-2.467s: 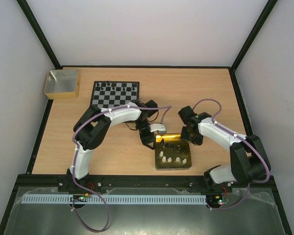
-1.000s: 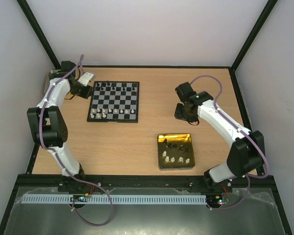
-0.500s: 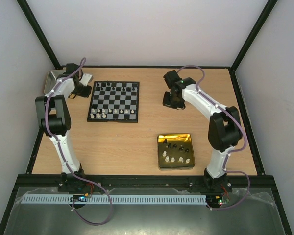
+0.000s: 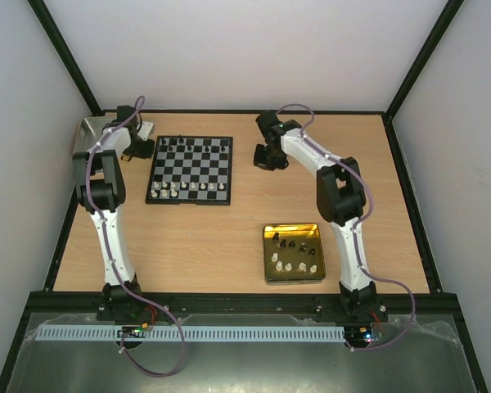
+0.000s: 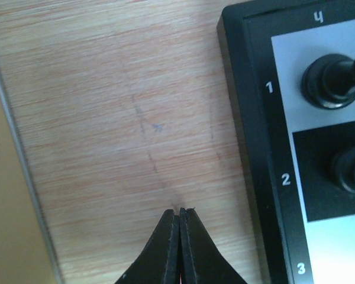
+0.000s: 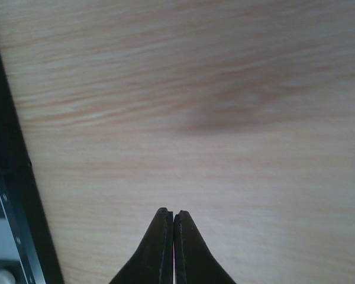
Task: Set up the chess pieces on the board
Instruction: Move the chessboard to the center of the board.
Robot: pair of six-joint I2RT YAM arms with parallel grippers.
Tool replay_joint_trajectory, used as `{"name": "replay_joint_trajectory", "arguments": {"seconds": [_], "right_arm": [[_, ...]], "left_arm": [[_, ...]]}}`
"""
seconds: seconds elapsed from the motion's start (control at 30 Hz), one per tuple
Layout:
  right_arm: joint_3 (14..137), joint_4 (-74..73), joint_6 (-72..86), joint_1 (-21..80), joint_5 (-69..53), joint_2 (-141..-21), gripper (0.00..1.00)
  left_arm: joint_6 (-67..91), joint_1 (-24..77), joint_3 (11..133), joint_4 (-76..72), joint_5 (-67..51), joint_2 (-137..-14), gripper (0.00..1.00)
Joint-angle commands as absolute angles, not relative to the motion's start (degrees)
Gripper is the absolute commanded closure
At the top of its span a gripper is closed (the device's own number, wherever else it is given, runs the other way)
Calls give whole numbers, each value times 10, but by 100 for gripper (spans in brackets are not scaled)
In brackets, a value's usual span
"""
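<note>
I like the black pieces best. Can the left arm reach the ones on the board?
Probably yes. The left end effector is shut over the table beside the board, and two black pieces stand just inside that edge, nothing between.

left arm nearer board (image 4: 193, 169), jaws closed

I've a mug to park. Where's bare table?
Widest: wood between the board and the table front, left of the gold tray. Also right of the right arm. Crowded: between yellow box and board, at the left end effector.
</note>
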State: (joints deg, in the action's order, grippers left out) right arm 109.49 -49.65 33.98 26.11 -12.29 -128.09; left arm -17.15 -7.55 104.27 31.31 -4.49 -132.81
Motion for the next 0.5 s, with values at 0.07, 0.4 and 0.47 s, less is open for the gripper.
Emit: {"name": "replay_joint_trajectory", "arguments": {"seconds": [0.07, 0.4, 0.47], "right_arm": [[1194, -480, 360, 260, -183, -1373, 98], [1298, -452, 412, 259, -209, -1489, 98], [1298, -435, 421, 259, -214, -1496, 98]], "left_arm": [[-148, -80, 1080, 354, -89, -1358, 98], [-127, -82, 1071, 347, -94, -1374, 98], [-124, -82, 1071, 356, -104, -1379, 98]]}}
